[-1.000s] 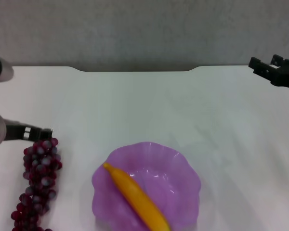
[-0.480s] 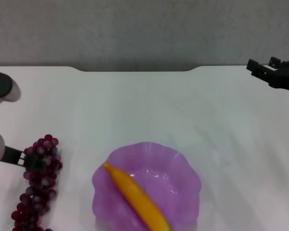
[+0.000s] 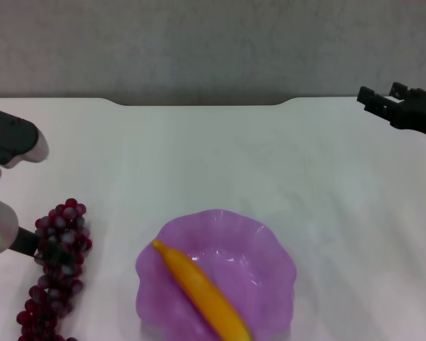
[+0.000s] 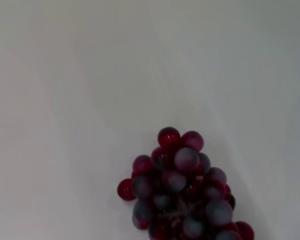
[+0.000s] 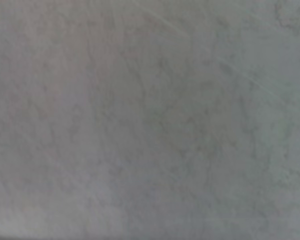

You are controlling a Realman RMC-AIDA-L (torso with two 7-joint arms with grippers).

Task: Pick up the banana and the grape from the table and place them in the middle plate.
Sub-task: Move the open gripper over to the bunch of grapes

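Note:
The banana lies slantwise inside the purple scalloped middle plate at the near centre of the white table. The grape bunch lies on the table left of the plate; its far end also shows in the left wrist view. My left gripper is low over the upper part of the bunch, dark against the grapes. My right gripper hangs open and empty over the far right of the table.
The table's notched far edge meets a grey wall. The right wrist view shows only a plain pale surface.
My left gripper has moved nearer along the grape bunch, from its far tip to over its upper part. The right gripper has drifted slightly left.

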